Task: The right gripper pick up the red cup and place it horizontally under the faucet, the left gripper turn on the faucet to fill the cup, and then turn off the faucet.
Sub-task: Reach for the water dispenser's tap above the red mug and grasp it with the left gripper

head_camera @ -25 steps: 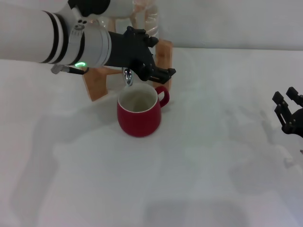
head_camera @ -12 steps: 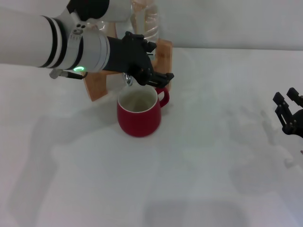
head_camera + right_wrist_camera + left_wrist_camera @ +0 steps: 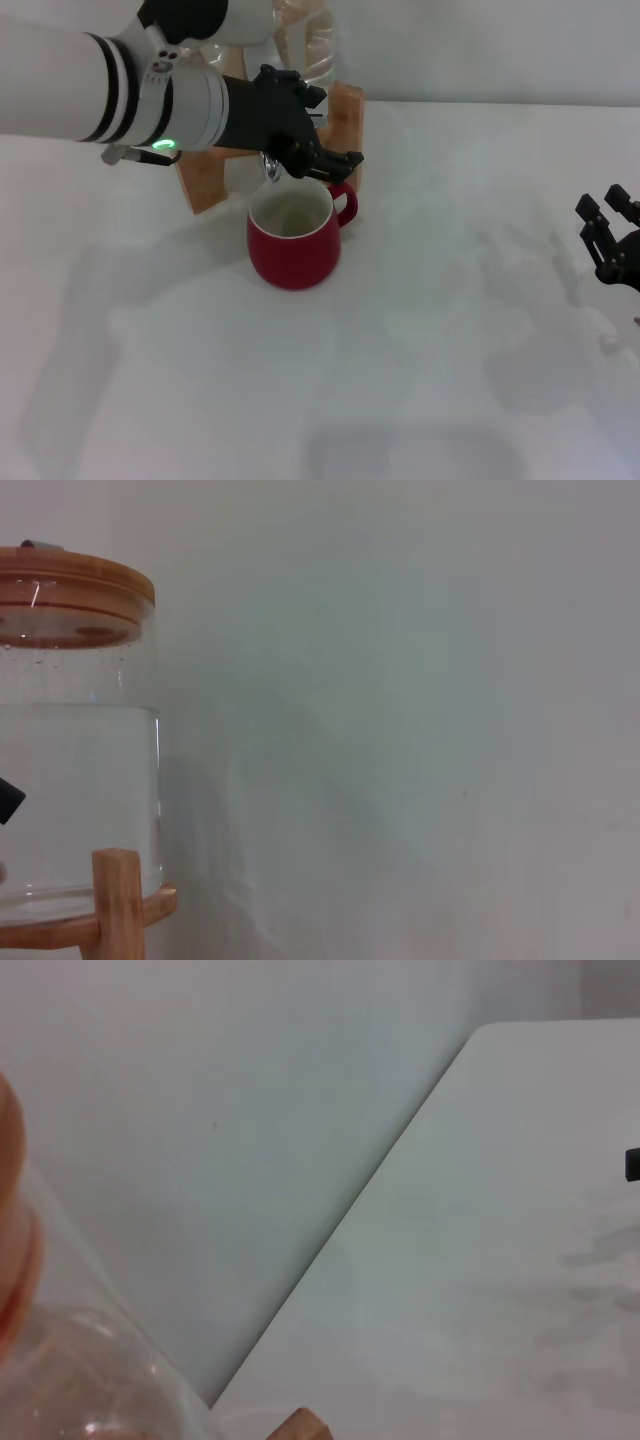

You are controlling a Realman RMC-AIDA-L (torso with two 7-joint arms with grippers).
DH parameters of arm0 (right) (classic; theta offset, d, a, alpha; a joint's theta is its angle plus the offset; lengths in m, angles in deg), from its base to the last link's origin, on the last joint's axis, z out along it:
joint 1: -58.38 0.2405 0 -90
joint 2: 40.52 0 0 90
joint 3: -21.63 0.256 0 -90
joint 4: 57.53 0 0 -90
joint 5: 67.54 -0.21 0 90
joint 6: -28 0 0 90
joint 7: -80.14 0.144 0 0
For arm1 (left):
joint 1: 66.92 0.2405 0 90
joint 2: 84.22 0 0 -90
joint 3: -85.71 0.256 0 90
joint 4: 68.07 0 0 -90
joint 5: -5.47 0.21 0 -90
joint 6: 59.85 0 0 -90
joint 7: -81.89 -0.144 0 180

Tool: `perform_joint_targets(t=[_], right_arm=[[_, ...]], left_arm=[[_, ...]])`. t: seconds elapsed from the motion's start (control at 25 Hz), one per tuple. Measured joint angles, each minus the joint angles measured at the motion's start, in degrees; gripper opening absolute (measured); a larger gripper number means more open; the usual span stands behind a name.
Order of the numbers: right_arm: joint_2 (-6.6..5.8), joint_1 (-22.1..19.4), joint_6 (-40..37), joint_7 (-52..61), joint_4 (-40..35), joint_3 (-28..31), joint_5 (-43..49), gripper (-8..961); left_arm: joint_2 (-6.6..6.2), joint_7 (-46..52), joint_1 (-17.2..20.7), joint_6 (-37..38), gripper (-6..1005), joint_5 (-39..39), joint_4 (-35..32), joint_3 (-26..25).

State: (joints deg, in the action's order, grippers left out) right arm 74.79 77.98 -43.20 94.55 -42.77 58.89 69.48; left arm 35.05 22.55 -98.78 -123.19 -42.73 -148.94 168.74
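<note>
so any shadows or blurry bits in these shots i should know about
Head view: soft grey shadows of the arms fall on the white table, the left gripper covers the faucet above the red cup, and the right gripper is cut by the edge. Left wrist view: the jug is a close, blurred mass. Right wrist view: the jug's wooden lid is sharp.

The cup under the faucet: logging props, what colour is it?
The red cup is dark red with a white inside, clearest in the head view.
</note>
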Motion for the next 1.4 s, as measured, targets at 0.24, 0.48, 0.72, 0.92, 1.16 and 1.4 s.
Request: perform_joint_targets(t=[0.24, 0.48, 0.72, 0.92, 1.16, 1.4], right_arm=[[0.00, 0.0, 0.0, 0.0, 0.0, 0.0, 0.0, 330], [0.00, -0.1, 0.0, 0.0, 0.0, -0.1, 0.0, 330], [0.00, -0.2, 0.0, 0.0, 0.1, -0.3, 0.0, 330], [0.00, -0.2, 0.0, 0.0, 0.2, -0.6, 0.0, 330], [0.00, -0.2, 0.0, 0.0, 0.2, -0.7, 0.0, 330], [0.00, -0.1, 0.0, 0.0, 0.2, -0.7, 0.0, 330]], left_arm=[[-0.01, -0.8, -0.9, 0.1, 873, 0.0, 1.1, -0.1], [0.01, -1.8, -2.1, 0.6, 873, 0.0, 3.2, 0.0], [0.08, -2.2, -2.3, 1.0, 873, 0.0, 3.4, 0.0], [0.09, -2.6, -2.6, 1.5, 873, 0.0, 4.5, 0.4], [0.08, -2.6, -2.6, 1.6, 874, 0.0, 4.7, 1.5], [0.08, -2.5, -2.4, 1.6, 874, 0.0, 4.2, 1.6]])
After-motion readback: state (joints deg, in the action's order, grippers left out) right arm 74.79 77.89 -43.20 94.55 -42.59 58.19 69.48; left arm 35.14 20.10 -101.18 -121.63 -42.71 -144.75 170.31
